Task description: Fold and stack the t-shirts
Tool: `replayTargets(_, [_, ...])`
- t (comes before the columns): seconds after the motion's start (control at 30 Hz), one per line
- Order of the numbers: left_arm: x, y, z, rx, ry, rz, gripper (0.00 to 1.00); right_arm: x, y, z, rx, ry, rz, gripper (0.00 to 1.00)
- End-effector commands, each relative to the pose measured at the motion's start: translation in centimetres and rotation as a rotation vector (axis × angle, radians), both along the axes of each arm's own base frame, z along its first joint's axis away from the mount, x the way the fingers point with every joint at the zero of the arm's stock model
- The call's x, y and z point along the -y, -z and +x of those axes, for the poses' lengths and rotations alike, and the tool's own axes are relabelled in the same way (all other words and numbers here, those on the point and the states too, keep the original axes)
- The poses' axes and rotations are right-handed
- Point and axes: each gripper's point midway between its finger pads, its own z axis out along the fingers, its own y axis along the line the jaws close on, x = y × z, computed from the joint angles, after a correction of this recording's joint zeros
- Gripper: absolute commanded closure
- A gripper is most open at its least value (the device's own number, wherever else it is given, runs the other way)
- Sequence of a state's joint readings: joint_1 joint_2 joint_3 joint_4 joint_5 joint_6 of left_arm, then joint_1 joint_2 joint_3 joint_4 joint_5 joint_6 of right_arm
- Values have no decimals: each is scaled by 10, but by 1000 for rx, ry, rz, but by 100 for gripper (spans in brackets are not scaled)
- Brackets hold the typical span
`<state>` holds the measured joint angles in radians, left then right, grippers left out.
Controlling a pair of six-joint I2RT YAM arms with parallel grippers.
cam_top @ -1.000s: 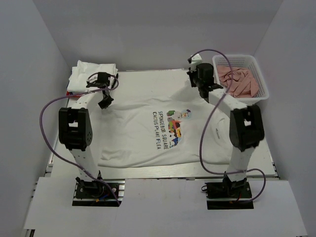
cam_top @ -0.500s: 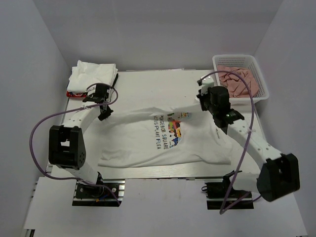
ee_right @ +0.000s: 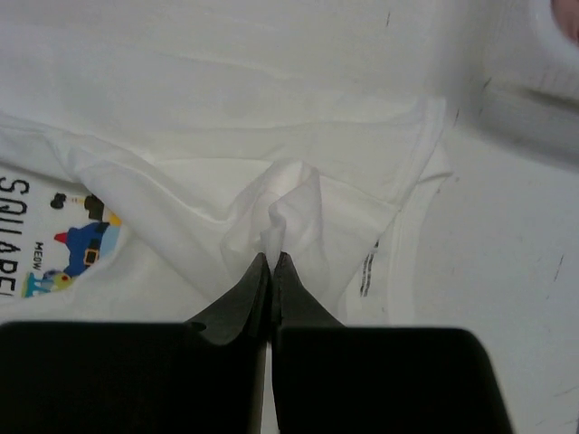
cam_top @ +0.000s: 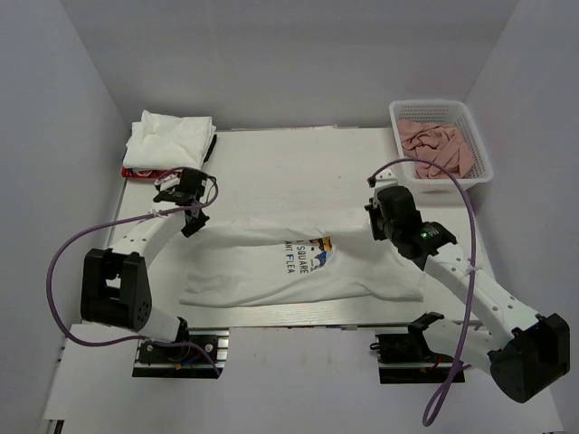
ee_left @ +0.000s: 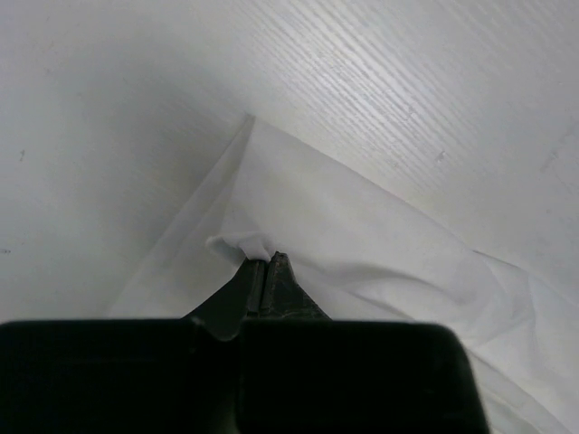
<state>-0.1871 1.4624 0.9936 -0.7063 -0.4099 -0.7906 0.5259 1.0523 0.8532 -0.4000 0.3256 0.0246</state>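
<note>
White walls close in a pale surface [cam_top: 298, 158], on which both arms work one garment. The left pincer [ee_left: 267, 263] is clamped on a small tuft at one edge of the printed t-shirt [cam_top: 271, 276], with a thin flap of cloth spread beyond its tips. The right pincer [ee_right: 271, 259] is pinched shut on a bunched peak of the same shirt, just beside the neck opening. Between the two grips the shirt's far part lies doubled towards the near edge, so the cartoon print [cam_top: 314, 251] shows only in part.

This looks like the first fold of this shirt, lengthwise, not yet laid flat. The next move calls for opening both pincers and letting the cloth drop from where it is held. Uneven pull would probably skew or wrinkle the fold.

A folded t-shirt [cam_top: 170, 138] sits at the far left corner, likely where this one should be stacked. At the far right, well apart from the shirt, a white basket [cam_top: 441, 103] holds crumpled salmon-pink cloths [cam_top: 439, 146], which are no part of the job.
</note>
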Motion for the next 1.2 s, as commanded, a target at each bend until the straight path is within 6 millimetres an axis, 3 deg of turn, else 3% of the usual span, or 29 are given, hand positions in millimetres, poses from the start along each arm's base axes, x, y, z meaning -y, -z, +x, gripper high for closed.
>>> replayTargets(0.0, [-8, 0, -16, -30, -66, 50, 100, 16, 31, -34, -121, 99, -18, 100])
replayTargets(0.07, [-13, 7, -28, -65, -116, 65, 100, 21, 46, -50, -182, 146, -14, 100])
replayTargets(0.23, [-14, 19, -46, -99, -145, 51, 96, 20, 49, -63, -183, 177, 23, 100])
replayTargets(0.27, [-14, 16, -47, -91, -154, 45, 90, 18, 43, -63, -166, 168, 33, 100])
replayTargets(0.3, [-15, 17, -51, -107, -154, 50, 57, 9, 45, -65, -175, 124, 63, 100])
replayTargets(0.37, [-23, 12, -64, -141, -219, 82, 49, 0, 42, -69, -173, 52, 65, 82])
replayTargets(0.47, [-26, -10, -66, -114, -262, 82, 16, -15, 34, -75, -155, -50, 115, 51])
replayTargets(0.5, [-26, -16, -68, -112, -263, 81, 0, -17, 27, -76, -129, -59, 144, 10])
replayTargets(0.63, [-22, -46, -55, -1, -262, 33, 0, -23, 6, -76, -68, -100, 205, 10])
replayTargets(0.73, [-8, -53, -41, 39, -189, -29, 0, -24, -6, -67, -6, -67, 250, 10])
replayTargets(0.8, [1, -53, -27, 65, -127, -57, 0, -29, 1, -61, -18, -55, 264, 10])
replayTargets(0.83, [9, -48, -21, 54, -91, -87, 0, -39, -6, -56, 4, -75, 301, 10])
replayTargets(0.93, [32, -37, -3, 47, 23, -151, 0, -49, 14, -36, -48, -50, 256, 10])
replayTargets(0.97, [37, -25, 0, 13, 46, -162, 0, -47, 12, -26, -36, -2, 240, 10])
replayTargets(1.0, [49, -20, 5, 6, 99, -190, 0, -38, 40, -20, -111, 68, 148, 10])
replayTargets(1.1, [60, 3, 5, -53, 128, -210, 0, -22, 33, 3, -101, 244, 105, 10])
replayTargets(1.13, [65, 9, 3, -64, 153, -215, 0, -13, 58, 8, -161, 302, 54, 10])
replayTargets(1.17, [67, 20, -4, -89, 160, -211, 0, -13, 63, 7, -197, 303, 55, 10])
